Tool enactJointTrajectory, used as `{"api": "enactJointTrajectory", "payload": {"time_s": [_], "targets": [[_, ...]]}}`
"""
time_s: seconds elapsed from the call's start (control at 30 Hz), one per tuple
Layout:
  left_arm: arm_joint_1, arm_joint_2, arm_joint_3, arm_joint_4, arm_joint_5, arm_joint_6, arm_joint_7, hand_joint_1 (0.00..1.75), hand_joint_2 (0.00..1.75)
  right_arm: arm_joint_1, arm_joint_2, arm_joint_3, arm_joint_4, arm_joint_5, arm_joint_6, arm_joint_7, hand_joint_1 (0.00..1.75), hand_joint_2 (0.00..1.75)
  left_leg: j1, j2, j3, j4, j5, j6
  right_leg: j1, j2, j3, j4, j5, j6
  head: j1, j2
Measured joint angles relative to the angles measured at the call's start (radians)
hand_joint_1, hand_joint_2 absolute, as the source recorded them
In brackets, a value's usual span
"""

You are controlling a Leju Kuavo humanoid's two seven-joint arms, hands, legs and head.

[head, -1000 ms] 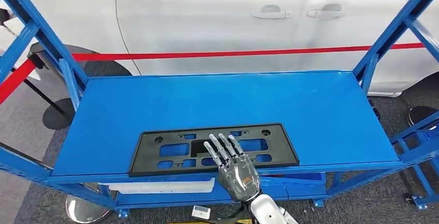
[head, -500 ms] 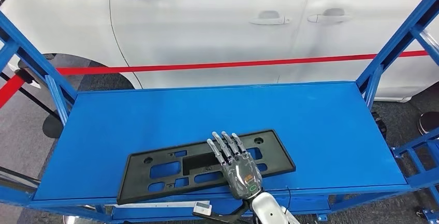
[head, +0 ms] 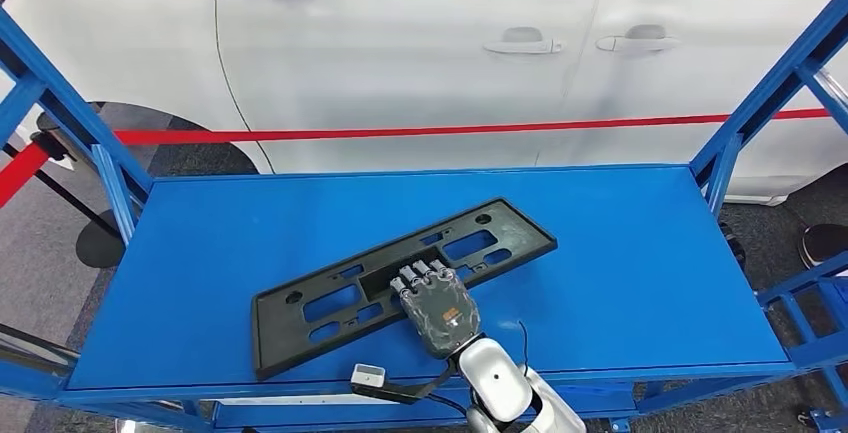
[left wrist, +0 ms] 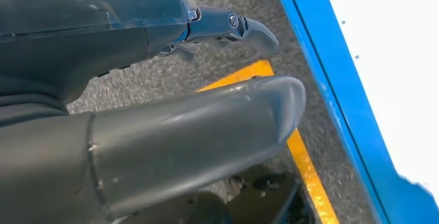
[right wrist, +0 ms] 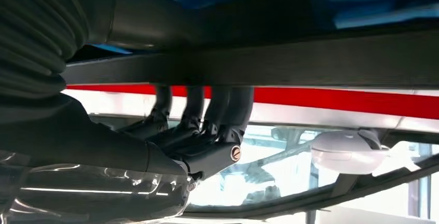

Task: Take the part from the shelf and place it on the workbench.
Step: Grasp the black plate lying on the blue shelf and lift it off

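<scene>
The part (head: 290,318) is a long black plastic plate frame with several cut-outs, lying askew on the blue shelf top (head: 620,263), its right end turned toward the car. My right hand (head: 435,308) grips the middle of its near edge, fingers curled over the rim. In the right wrist view the dark fingers (right wrist: 207,115) hook over the black part (right wrist: 290,63) from below. My left hand (left wrist: 171,131) hangs low beside the shelf over grey floor, holding nothing, thumb and fingers apart.
A white car (head: 430,63) stands close behind the shelf, with a red barrier band (head: 400,133) in front of it. Blue slanted uprights (head: 760,83) frame both shelf ends. A small white device (head: 368,375) hangs at the front edge. A yellow floor line (left wrist: 305,162) runs by the shelf.
My right hand went from lying flat on the part to curling over its near edge. The part has turned, its right end swinging toward the car. The camera shifted slightly.
</scene>
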Motion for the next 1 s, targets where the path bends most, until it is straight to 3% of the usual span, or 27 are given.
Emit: {"api": "enactJointTrajectory", "payload": {"time_s": [0.1,0.13,0.17,0.2,0.23,0.3,0.33,0.47,0.53,0.6,0.63,0.67,0.7,0.8,0.87,0.93,1.0], "targets": [[0.0,-0.001,0.001,0.0,0.0,0.0,0.0,0.0,0.0,-0.003,-0.005,0.0,0.004,0.001,0.002,0.003,1.75,1.75,0.001,0.002,-0.002,-0.003,0.005,0.006,-0.011,-0.001,-0.074,0.171,-0.092,0.017,0.006,0.0],[0.001,-0.002,0.001,0.0,0.0,0.0,0.0,0.0,0.0,-0.002,-0.008,0.001,0.006,0.002,0.002,0.003,1.75,1.75,0.001,0.002,-0.002,-0.002,0.005,0.005,-0.015,-0.001,-0.092,0.212,-0.102,0.021,0.006,0.0],[0.001,-0.002,0.002,0.0,0.0,0.0,0.0,0.0,0.0,-0.001,-0.01,0.002,0.008,0.003,0.002,0.003,1.75,1.75,0.001,0.002,-0.001,-0.002,0.005,0.005,-0.019,-0.002,-0.094,0.219,-0.095,0.023,0.006,0.0],[0.001,-0.003,0.003,0.0,0.0,0.0,0.0,0.0,0.0,0.0,-0.012,0.002,0.01,0.004,0.002,0.003,1.75,1.75,0.001,0.001,0.0,-0.001,0.004,0.003,-0.021,-0.002,-0.077,0.187,-0.07,0.024,0.006,0.0],[0.001,-0.005,0.003,0.0,0.0,0.0,0.0,0.0,0.0,-0.001,-0.014,0.003,0.011,0.005,0.002,0.003,1.75,1.75,0.001,-0.001,0.002,-0.001,0.002,0.001,-0.023,-0.003,-0.044,0.124,-0.035,0.023,0.006,0.0],[0.001,-0.007,0.004,0.0,0.0,0.0,-0.001,0.0,0.0,-0.002,-0.016,0.003,0.012,0.005,0.001,0.003,1.75,1.75,-0.001,-0.003,0.004,0.001,-0.003,-0.008,-0.021,-0.004,0.02,-0.001,0.007,0.016,0.006,0.0],[0.001,-0.008,0.005,0.0,0.0,0.0,-0.001,0.0,0.0,-0.002,-0.018,0.003,0.012,0.006,0.001,0.004,1.75,1.75,-0.002,-0.004,0.005,0.002,-0.005,-0.014,-0.019,-0.004,0.036,-0.033,0.012,0.012,0.005,0.0],[0.0,-0.009,0.008,0.0,0.0,0.0,-0.004,0.0,0.0,-0.002,-0.022,0.003,0.015,0.007,0.002,0.004,1.75,1.75,0.0,-0.003,0.009,0.004,-0.017,-0.038,-0.017,-0.003,0.047,-0.055,0.013,-0.011,0.004,0.0],[0.0,-0.009,0.01,0.0,-0.001,0.0,-0.005,0.0,0.0,-0.001,-0.023,0.002,0.016,0.008,0.003,0.004,1.75,1.75,0.002,-0.002,-0.021,0.075,-0.063,-0.044,-0.021,-0.005,0.053,-0.064,0.016,-0.024,0.0,0.0],[0.0,-0.01,0.014,0.0,-0.002,0.0,-0.005,0.0,0.0,0.002,-0.023,0.001,0.017,0.007,0.002,0.0,1.75,1.75,0.002,-0.001,-0.084,0.21,-0.128,-0.049,-0.018,-0.007,0.053,-0.065,0.015,-0.029,-0.004,0.0],[0.002,-0.01,0.017,0.0,-0.002,0.0,-0.005,0.0,0.0,0.005,-0.023,0.0,0.017,0.003,-0.001,-0.003,1.75,1.75,0.002,-0.001,-0.111,0.263,-0.145,-0.05,-0.017,-0.007,0.053,-0.064,0.015,-0.03,-0.005,0.0],[0.003,-0.01,0.02,0.0,-0.002,0.0,-0.005,0.0,0.0,0.008,-0.024,-0.003,0.015,-0.004,-0.005,-0.008,1.75,1.75,0.002,-0.001,-0.122,0.283,-0.142,-0.051,-0.016,-0.007,0.054,-0.064,0.014,-0.03,-0.005,0.0],[0.004,-0.01,0.023,0.0,-0.003,0.001,-0.005,0.0,0.0,0.013,-0.024,-0.005,0.01,-0.019,-0.009,-0.017,1.75,1.75,0.002,-0.001,-0.112,0.26,-0.118,-0.051,-0.016,-0.007,0.055,-0.063,0.013,-0.029,-0.006,0.0],[0.003,-0.01,0.032,0.0,-0.004,0.002,-0.006,0.0,0.0,0.036,-0.027,-0.015,-0.039,-0.099,-0.016,-0.054,1.75,1.75,0.003,-0.001,-0.025,0.069,-0.022,-0.046,-0.014,-0.004,0.058,-0.051,0.005,-0.019,-0.007,0.0],[0.003,-0.01,0.041,0.0,-0.006,0.003,-0.007,0.0,0.0,0.055,-0.03,-0.02,-0.089,-0.151,-0.015,-0.072,1.75,1.75,0.001,-0.002,-0.003,0.016,-0.011,-0.037,-0.009,-0.001,0.053,-0.044,0.002,-0.009,-0.006,0.0],[0.004,-0.011,0.049,0.0,-0.008,0.003,-0.009,0.0,0.0,0.074,-0.035,-0.023,-0.14,-0.187,-0.013,-0.082,1.75,1.75,-0.001,-0.002,-0.004,0.013,-0.007,-0.025,-0.008,0.0,0.051,-0.045,0.004,0.001,-0.005,0.0],[0.004,-0.012,0.055,0.0,-0.011,0.004,-0.011,0.0,0.0,0.092,-0.045,-0.025,-0.195,-0.214,-0.015,-0.086,1.75,1.75,0.002,0.0,-0.003,0.006,0.0,-0.01,-0.011,0.0,0.041,-0.022,-0.016,0.012,-0.003,0.0]]}}
